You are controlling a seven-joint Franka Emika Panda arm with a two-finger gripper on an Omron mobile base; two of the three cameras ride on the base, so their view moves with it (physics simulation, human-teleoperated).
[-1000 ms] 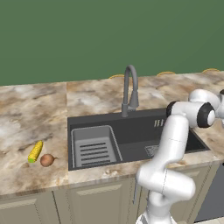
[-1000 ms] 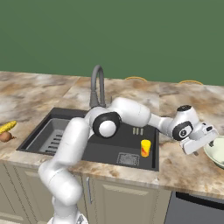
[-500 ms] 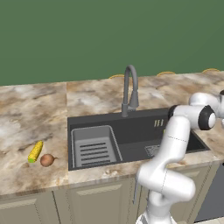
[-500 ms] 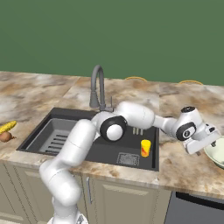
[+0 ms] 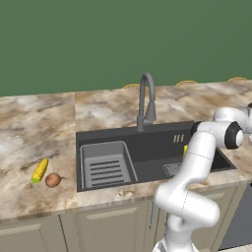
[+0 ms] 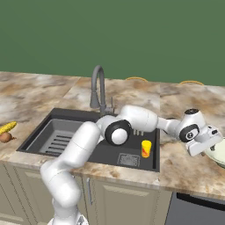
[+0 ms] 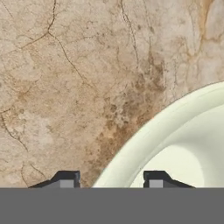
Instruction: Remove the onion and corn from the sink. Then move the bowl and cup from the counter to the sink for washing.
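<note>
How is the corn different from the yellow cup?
The corn is a long cob lying flat; the cup is a short cylinder standing upright. The corn rests on the counter beside the onion; the cup stands inside the sink. Both are yellow.

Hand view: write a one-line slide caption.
Pincer straddling the cream-green bowl's rim above the marbled counter.

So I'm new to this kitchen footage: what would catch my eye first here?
Probably the white arm stretched far right across the sink, its pincer straddling the rim of the pale bowl on the marbled counter. Next, the yellow cup standing inside the dark basin. Then the corn and onion lying side by side on the counter left of the sink.
</note>
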